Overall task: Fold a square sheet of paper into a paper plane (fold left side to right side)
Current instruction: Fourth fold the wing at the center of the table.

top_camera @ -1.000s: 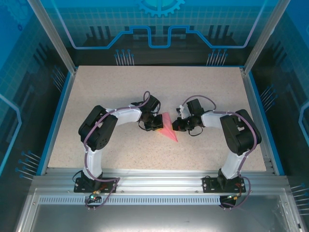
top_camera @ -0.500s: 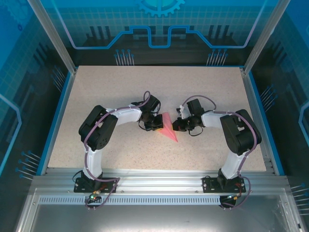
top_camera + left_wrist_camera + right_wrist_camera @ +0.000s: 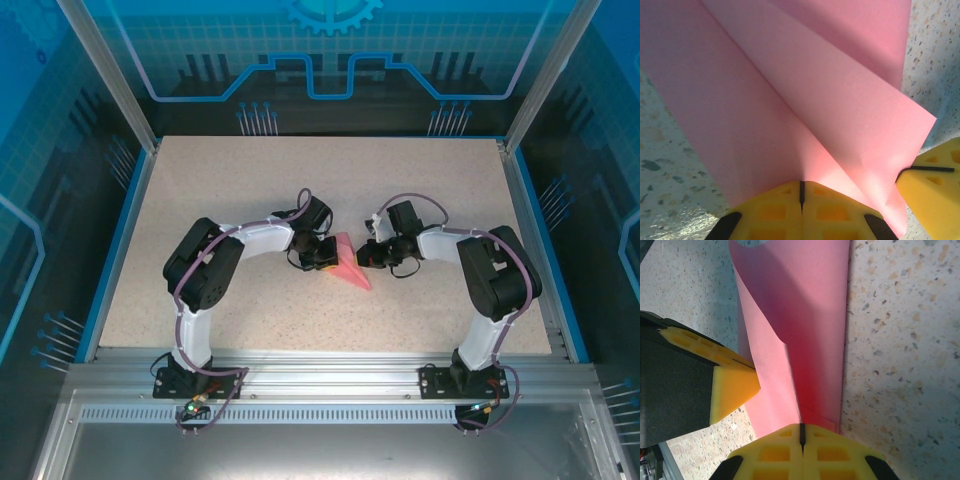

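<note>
The pink sheet of paper [image 3: 349, 270] lies mid-table, folded into a narrow wedge with its point toward the near right. My left gripper [image 3: 328, 258] is at its left edge and my right gripper [image 3: 363, 256] at its right edge. In the left wrist view the left gripper [image 3: 801, 183] is shut, its yellow tips on the paper [image 3: 790, 100] where a crease ends, and a raised flap stands to the right. In the right wrist view the right gripper [image 3: 801, 426] is shut on the layered paper's [image 3: 805, 315] edge. The left gripper's yellow fingers [image 3: 732, 385] touch the paper's other side.
The speckled table [image 3: 250, 190] stretches behind and to both sides of the arms. A blue rim [image 3: 120, 240] and metal frame posts border it. The right gripper's yellow fingers [image 3: 935, 185] sit close beside the paper in the left wrist view.
The right gripper has shifted slightly up and toward the paper, and the paper's near point has nudged a little to the right. The left arm has not moved.
</note>
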Controlling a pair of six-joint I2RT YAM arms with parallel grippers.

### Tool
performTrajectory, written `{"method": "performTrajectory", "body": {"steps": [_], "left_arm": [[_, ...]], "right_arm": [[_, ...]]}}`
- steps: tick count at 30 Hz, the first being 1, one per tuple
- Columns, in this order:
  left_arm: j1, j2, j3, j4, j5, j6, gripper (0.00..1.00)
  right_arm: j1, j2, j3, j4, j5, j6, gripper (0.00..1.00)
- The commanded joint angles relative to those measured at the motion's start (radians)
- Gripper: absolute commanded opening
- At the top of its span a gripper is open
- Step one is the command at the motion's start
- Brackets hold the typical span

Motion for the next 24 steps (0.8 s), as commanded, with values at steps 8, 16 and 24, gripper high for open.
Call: {"method": "performTrajectory", "body": {"steps": [8,16,24], "left_arm": [[-0.006,0.04,0.003,-0.032,-0.015,0.018,0.0],[-0.006,0.039,0.001,-0.032,-0.015,0.019,0.0],[-0.005,0.039,0.001,-0.035,-0.018,0.02,0.0]], "right_arm": [[-0.021,0.039,0.021,-0.027,-0.014,-0.019,0.04],[-0.021,0.071,0.021,-0.034,0.006,-0.013,0.04],[-0.024,0.013,0.011,-0.019,-0.011,-0.007,0.04]]}}
